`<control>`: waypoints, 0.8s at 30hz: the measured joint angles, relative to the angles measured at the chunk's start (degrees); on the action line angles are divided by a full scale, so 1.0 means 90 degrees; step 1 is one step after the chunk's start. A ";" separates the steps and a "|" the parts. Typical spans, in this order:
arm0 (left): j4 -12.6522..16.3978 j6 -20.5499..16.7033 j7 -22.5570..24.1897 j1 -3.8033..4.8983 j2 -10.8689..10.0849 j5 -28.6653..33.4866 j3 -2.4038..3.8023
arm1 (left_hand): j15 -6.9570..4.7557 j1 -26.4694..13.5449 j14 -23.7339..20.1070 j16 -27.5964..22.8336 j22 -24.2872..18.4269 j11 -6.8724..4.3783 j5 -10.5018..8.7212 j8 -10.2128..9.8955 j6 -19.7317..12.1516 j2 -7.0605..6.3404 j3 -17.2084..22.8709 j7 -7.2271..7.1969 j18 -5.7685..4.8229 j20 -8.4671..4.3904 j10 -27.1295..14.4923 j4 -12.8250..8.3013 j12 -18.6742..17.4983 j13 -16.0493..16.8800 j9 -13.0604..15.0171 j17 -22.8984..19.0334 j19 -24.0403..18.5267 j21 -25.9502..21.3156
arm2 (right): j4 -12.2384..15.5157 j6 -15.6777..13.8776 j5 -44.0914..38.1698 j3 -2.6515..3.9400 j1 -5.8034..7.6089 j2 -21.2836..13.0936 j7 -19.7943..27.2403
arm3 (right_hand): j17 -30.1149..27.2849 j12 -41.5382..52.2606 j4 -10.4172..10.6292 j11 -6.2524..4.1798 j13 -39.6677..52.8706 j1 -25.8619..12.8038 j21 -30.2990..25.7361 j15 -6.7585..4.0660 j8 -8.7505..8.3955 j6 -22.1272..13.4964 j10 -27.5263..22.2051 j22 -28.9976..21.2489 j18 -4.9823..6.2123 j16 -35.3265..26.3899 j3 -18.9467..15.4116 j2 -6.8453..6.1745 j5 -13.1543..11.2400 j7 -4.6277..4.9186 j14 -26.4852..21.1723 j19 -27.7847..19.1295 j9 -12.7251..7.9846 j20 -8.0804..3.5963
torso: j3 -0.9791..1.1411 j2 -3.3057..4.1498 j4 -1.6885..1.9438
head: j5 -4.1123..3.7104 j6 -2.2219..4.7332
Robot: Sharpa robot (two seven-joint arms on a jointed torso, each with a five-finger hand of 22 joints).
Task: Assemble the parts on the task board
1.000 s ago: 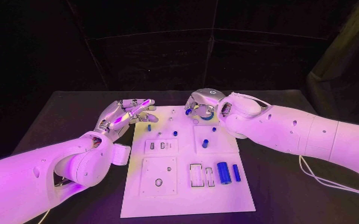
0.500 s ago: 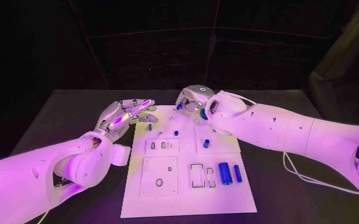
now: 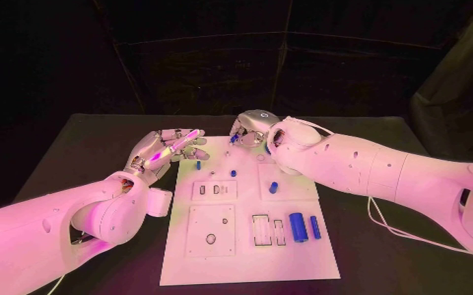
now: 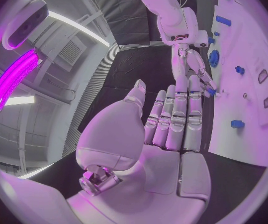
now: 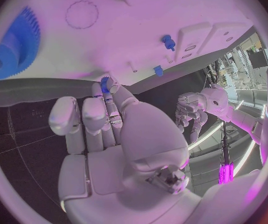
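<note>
The white task board (image 3: 212,247) lies in the middle of the table. My right hand (image 3: 254,130) hovers over its far edge and pinches a small blue part (image 5: 104,83) at its fingertips; the part (image 4: 210,90) is close above the board. A blue gear (image 5: 12,44) lies flat on the board beside that hand. My left hand (image 3: 165,146) is at the board's far left corner with its fingers (image 4: 177,112) stretched out straight, holding nothing. Short blue pegs (image 3: 234,173) stand in the board's far half, and two blue cylinders (image 3: 296,227) lie near the right edge.
Raised white blocks with slots and holes (image 3: 211,191) take up the board's left half. An open rectangular recess (image 3: 260,230) sits beside the cylinders. Black table (image 3: 89,151) surrounds the board, and a cable (image 3: 409,230) trails from my right arm.
My right hand has moved left along the board's far edge, towards my left hand. The left hand has stayed in place.
</note>
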 measured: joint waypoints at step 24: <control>-0.0059 0.0005 -0.0017 0.0010 0.0000 -0.0001 0.0000 | 0.0000 0.0029 0.0000 -0.0023 -0.0006 0.0000 0.0000 0.0001 0.0015 0.0029 0.0000 0.0015 -0.0001 -0.0021 0.0000 -0.0037 0.0000 0.0001 0.0001 0.0007 0.0021 0.0000 | 0.0106 0.0071 -0.0039 -0.0017 -0.0027 -0.0006 0.0049 | -0.0049 0.0001 0.0013 0.0000 0.0001 -0.0270 0.0030 0.0000 -0.0006 0.0003 0.0000 0.0025 0.0000 0.0062 0.0646 -0.0215 0.0000 0.0001 0.0000 0.0000 0.0020 -0.0001 | -0.0013 0.0043 0.0008 | 0.0028 0.0002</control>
